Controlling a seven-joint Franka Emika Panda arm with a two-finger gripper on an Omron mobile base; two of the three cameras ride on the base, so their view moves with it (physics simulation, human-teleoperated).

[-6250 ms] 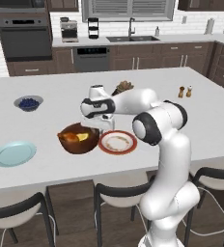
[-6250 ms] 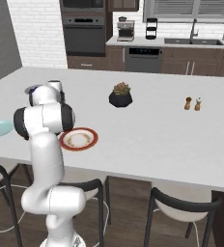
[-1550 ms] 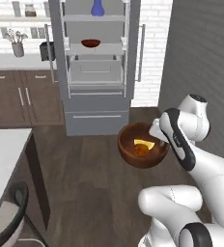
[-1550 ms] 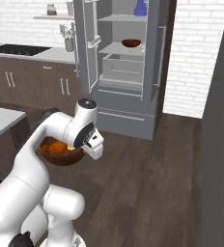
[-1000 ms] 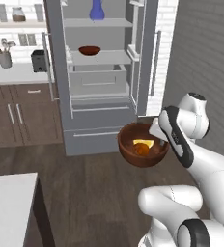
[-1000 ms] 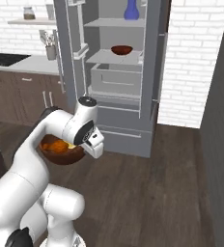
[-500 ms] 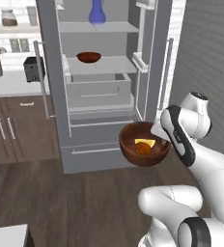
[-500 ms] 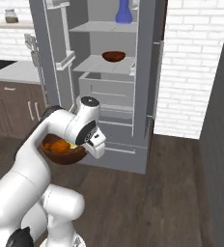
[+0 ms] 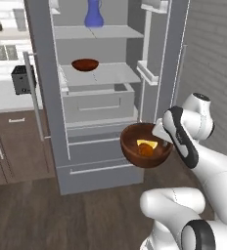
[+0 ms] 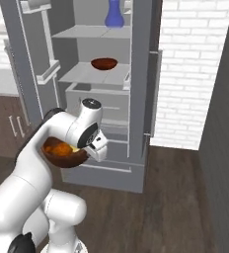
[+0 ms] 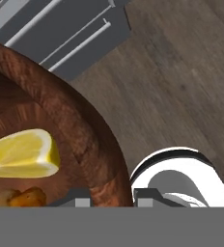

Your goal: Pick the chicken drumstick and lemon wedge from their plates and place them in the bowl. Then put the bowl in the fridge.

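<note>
The bowl (image 9: 146,145) hangs in the air in front of the open fridge (image 9: 93,93), level with its lower drawers and well above the dark wood floor (image 9: 47,215). Inside it lie the lemon wedge (image 11: 22,154), pale flesh side showing, and just below it the orange-brown chicken drumstick (image 11: 15,198), the 2 touching or nearly so; from the left base view the wedge sits above the drumstick near the bowl's middle. The gripper (image 11: 111,198) is at the bowl's rim, its 2 fingertips (image 11: 80,198) standing on either side of the wooden wall, so they appear clamped on the rim, 1 inside and 1 outside. In the right base view the bowl (image 10: 62,150) sits tucked behind the white wrist, to the left of the hand. Beyond it, the fridge stands with both doors swung wide, showing pale shelves and a grey drawer. A second, small dark-red bowl (image 9: 85,64) rests on the middle shelf, and a blue vase (image 9: 93,13) stands on the shelf above. To the left of the fridge are brown cabinets (image 9: 12,151) under a counter carrying a dark toaster (image 9: 23,79). A white brick wall (image 10: 190,74) lies to the fridge's right.
</note>
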